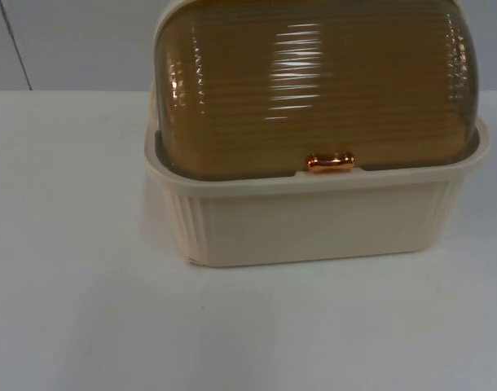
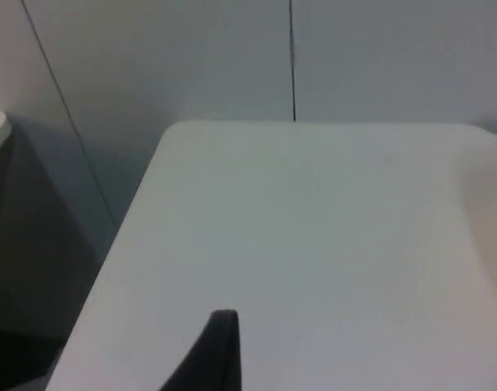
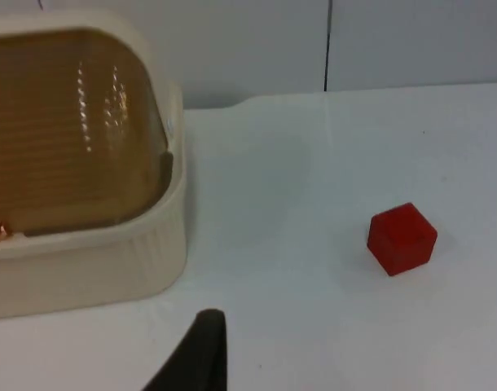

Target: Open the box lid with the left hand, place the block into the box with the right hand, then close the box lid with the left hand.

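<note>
Left gripper: one black fingertip [image 2: 220, 350] shows over bare white table [image 2: 314, 244], near the table's edge and corner, with the grey partition wall [image 2: 191, 57] behind. The arm hangs above the surface, touching nothing. Whether the jaws are apart or together cannot be told.

Right gripper: one black fingertip [image 3: 198, 354] shows above the table, just in front of the box's near corner, not touching it. Jaw state cannot be told here either.

Box [image 1: 314, 216]: cream, ribbed walls, standing on the table close to the wall. Its amber, ridged, see-through lid [image 1: 314, 81] is down, closed over the body; a small copper-coloured handle [image 1: 330, 161] sits at the middle of the lid's front edge. The lid's upper part is cut off in the top view. Contents behind the tinted lid are hard to make out.

Block [image 3: 402, 238]: red cube, resting flat on the table, well apart from the box, on its side away from the lid handle, clear of both grippers.
</note>
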`<state>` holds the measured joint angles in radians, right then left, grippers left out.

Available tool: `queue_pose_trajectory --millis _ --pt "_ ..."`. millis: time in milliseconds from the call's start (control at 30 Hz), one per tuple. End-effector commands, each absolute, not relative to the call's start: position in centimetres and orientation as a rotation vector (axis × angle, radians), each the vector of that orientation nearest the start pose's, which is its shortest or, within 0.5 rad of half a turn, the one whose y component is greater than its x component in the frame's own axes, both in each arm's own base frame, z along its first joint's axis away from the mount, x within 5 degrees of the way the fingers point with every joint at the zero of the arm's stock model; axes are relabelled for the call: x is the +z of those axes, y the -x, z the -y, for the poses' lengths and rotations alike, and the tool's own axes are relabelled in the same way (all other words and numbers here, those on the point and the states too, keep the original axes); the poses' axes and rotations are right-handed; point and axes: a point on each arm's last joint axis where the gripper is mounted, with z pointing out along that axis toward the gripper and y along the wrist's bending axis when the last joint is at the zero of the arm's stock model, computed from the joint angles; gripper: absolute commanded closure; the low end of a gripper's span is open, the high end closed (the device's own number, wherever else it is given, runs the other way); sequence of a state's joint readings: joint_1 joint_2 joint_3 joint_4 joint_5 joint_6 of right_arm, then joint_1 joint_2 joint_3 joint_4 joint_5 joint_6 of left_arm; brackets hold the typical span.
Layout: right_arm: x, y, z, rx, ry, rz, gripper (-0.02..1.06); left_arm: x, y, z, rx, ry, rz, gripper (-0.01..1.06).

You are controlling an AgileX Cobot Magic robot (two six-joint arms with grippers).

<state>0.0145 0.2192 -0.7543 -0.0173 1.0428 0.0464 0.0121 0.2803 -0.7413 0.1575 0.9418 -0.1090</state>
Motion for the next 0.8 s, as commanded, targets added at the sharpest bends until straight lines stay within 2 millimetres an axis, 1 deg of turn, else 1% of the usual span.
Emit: queue_pose_trajectory --millis 0,67,100,200,233,367,400,433,567,600,700,767 --pt "36.5 -1.1 0.2 0.015 -0.040 -1.950 0.00 36.6 -3.5 -1.2 0.102 0.110 -1.924 0.00" --pt "38.1 -1.7 0.2 0.018 -0.041 -1.923 0.00 37.4 -4.3 -1.0 0.076 0.100 -1.914 0.00" --pt "38.1 -1.7 0.2 0.018 -0.041 -1.923 0.00 37.4 -4.3 -1.0 0.076 0.100 -1.914 0.00" --pt "40.1 -3.0 0.2 0.006 -0.040 -1.898 0.00 38.6 -6.1 -0.9 0.061 0.107 -1.921 0.00" --pt "40.1 -3.0 0.2 0.006 -0.040 -1.898 0.00 38.6 -6.1 -0.9 0.061 0.107 -1.921 0.00" --pt "42.0 -5.4 0.8 -0.045 -0.113 -1.888 0.00 40.4 -8.6 -0.8 0.050 0.104 -1.893 0.00" --pt "42.4 -6.2 0.9 -0.053 -0.113 -1.891 0.00 40.8 -9.8 -0.7 0.050 0.096 -1.884 0.00" --pt "42.4 -6.2 0.9 -0.053 -0.113 -1.891 0.00 40.8 -9.8 -0.7 0.050 0.096 -1.884 0.00" --pt "42.4 -8.4 0.9 -0.071 -0.107 -1.916 0.00 41.3 -12.3 -0.7 0.059 0.085 -1.897 0.00" --pt "42.4 -8.4 0.9 -0.071 -0.107 -1.916 0.00 41.3 -12.3 -0.7 0.059 0.085 -1.897 0.00" --pt "41.8 -10.3 0.7 -0.093 -0.038 -1.982 0.00 41.3 -13.7 -0.6 0.072 0.070 -1.934 0.00" --pt "41.3 -11.6 0.6 -0.103 0.001 -2.027 0.00 41.1 -14.2 -0.6 0.069 0.070 -1.949 0.00"
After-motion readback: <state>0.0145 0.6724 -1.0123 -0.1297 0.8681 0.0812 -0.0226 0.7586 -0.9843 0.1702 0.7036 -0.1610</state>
